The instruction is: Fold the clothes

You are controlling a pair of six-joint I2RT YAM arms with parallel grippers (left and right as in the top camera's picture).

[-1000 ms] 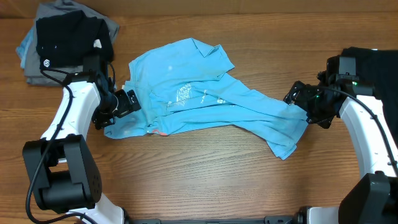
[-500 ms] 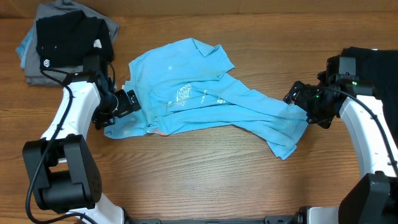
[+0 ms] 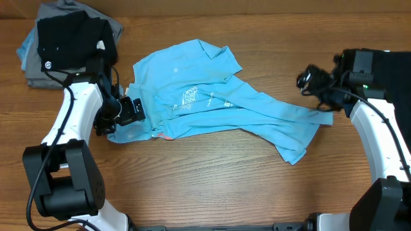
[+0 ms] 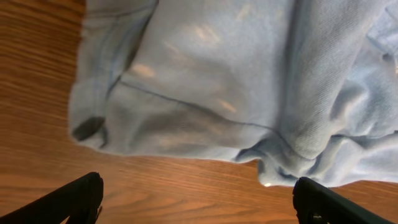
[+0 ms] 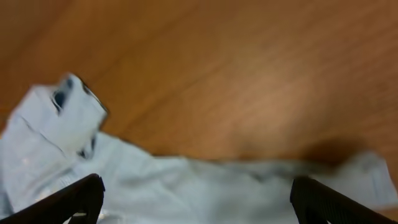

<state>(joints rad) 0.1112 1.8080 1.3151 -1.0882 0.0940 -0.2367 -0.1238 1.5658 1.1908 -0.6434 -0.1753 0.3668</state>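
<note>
One light blue T-shirt (image 3: 212, 106) lies crumpled across the middle of the wooden table (image 3: 212, 186), and we see it spread unevenly. A broad bunched part sits to the left and toward the back, and a long rumpled part runs down and to the right, ending in a blunt corner near the front. White printed lettering shows on the creased centre, too folded for us to read, and a small red-orange mark peeks out at the lower left hem. At the shirt's left edge we find the left gripper (image 3: 131, 109), its jaws spread as wide as they go. In its wrist view both dark fingers (image 4: 81, 196) stand over bare wood just short of a seamed fold of the cloth, with nothing between them. The right gripper (image 3: 307, 80) sits near the shirt's right end, a little toward the back. Its jaws are likewise fully apart, and we see no cloth caught in them. Its wrist view is blurred, showing pale fabric low in the picture and bare wood beyond. Further out, in the back left corner, a small black shirt (image 3: 70, 38) with a white logo rests on top of grey garments (image 3: 35, 67). A dark mass (image 3: 393, 64) sits at the right edge behind the right arm, and we cannot tell what it is.
</note>
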